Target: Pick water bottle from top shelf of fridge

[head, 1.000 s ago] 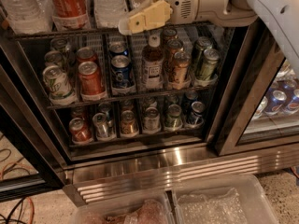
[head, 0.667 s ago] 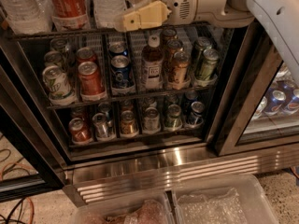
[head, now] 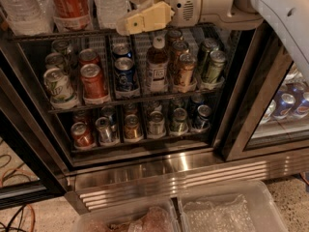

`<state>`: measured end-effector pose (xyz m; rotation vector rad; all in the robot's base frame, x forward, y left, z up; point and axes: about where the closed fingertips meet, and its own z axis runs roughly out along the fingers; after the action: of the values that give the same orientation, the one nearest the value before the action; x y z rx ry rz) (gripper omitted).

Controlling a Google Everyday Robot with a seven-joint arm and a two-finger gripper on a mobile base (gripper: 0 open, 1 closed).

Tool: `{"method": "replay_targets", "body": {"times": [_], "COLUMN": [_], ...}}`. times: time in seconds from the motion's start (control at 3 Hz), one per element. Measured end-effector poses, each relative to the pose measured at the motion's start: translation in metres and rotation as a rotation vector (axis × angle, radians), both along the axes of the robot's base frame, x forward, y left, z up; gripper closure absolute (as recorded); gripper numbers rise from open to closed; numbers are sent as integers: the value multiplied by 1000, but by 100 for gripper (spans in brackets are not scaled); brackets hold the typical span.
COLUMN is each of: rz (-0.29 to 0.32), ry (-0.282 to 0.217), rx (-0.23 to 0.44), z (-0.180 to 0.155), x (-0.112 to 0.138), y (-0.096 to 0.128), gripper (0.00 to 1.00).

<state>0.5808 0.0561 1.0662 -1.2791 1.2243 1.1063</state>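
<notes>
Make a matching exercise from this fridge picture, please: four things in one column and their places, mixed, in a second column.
1. cola bottle
2. brown bottle
3. end effector
4. plastic bin

A. middle shelf
B. top shelf, left of the water bottle
C. floor, before the fridge
D. just right of that water bottle, at top-shelf height

Pairs: 1-B, 2-A, 3-D, 4-C

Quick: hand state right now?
Hand: at the top shelf, beside the water bottle; open.
</notes>
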Motion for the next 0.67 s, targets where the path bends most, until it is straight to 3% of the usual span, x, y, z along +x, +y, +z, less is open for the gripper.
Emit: {"method": "replay_targets", "body": {"times": [0.33, 0.67], "rz": [-55, -127], "ry": [-2, -20], "rx": [-2, -11], "z": [-2, 0], "x": [2, 8], "y": [1, 5], "gripper": [0, 0]}}
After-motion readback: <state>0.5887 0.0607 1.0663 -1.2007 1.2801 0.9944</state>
